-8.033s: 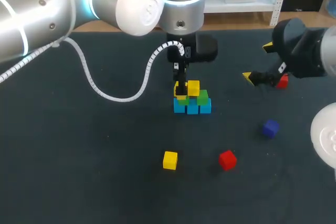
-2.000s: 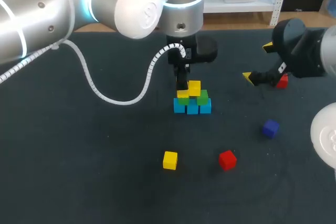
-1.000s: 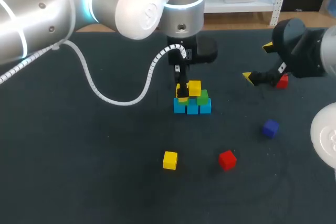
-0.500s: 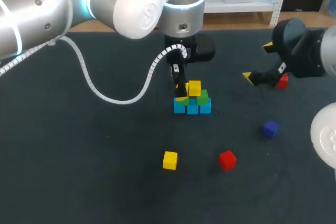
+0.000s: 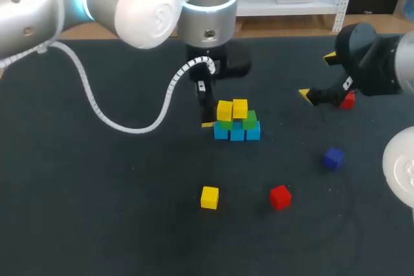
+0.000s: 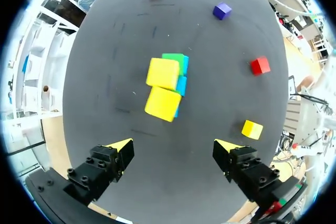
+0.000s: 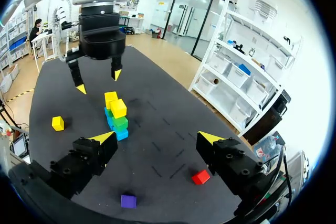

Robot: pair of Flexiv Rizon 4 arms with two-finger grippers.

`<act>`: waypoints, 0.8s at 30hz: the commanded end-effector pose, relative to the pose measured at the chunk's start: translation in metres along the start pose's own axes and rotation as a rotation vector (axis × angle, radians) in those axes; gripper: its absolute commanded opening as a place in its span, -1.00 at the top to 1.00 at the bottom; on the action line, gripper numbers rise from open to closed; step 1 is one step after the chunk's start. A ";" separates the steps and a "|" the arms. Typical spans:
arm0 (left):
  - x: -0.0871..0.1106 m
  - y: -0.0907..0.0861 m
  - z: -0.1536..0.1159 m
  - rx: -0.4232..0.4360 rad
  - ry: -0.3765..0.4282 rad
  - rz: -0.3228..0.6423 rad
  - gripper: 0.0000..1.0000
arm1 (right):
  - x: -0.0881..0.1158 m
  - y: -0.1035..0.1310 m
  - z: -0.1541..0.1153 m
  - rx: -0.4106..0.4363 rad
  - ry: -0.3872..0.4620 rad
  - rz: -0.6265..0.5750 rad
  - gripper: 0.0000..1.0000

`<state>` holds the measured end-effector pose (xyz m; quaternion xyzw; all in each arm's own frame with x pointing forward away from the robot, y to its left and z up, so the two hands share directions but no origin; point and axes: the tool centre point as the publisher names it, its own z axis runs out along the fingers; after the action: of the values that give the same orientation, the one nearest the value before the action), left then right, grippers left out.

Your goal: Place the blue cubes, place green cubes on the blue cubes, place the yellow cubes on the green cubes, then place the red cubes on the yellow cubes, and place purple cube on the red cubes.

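Near the middle of the dark worktop (image 5: 97, 192) stands a little stack (image 5: 235, 121) of cubes. At its foot, three blue cubes (image 5: 237, 133) sit side by side in a row. Green cubes (image 5: 250, 119) rest on the blue ones. Two yellow cubes (image 5: 231, 109) sit on top of the green, touching each other. Seen from the left wrist, one of the yellow cubes is turned a bit and does not line up with the other.

Four cubes lie alone on the worktop. A loose yellow cube (image 5: 209, 197) and a red cube (image 5: 280, 196) lie in front of the stack, apart from each other. The purple cube (image 5: 333, 158) lies off to the right of the stack. The far red cube (image 5: 349, 100) lies further back on the right.

The left end effector (image 6: 173, 148) hangs just beside the stack, on its left in the head view. Its two fingers are spread wide, with nothing between them, and they do not touch the stack. From the left wrist, the stack is ahead of the fingers.

The right end effector (image 7: 156, 139) is well apart from the stack, near the far red cube. Its fingers are spread wide too and hold nothing. The far red cube lies just beside one finger, not between the two.
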<state>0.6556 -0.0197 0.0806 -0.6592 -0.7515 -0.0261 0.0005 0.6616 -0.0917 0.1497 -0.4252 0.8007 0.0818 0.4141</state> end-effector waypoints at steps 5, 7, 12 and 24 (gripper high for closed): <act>0.017 -0.025 0.011 -0.001 0.005 0.014 -1.00 | 0.000 0.001 0.000 0.007 0.004 -0.001 -1.00; 0.021 -0.030 0.012 -0.002 0.007 0.016 -1.00 | 0.000 0.001 0.000 0.007 0.004 -0.001 -1.00; 0.035 -0.057 0.009 -0.017 -0.010 0.029 -1.00 | 0.000 0.001 0.000 0.007 0.004 -0.001 -1.00; 0.046 -0.112 0.023 0.016 -0.056 0.161 -1.00 | 0.000 0.001 0.000 0.007 0.004 -0.001 -1.00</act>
<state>0.5498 0.0093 0.0616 -0.7109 -0.7030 -0.0132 0.0111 0.6616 -0.0917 0.1497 -0.4252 0.8007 0.0818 0.4140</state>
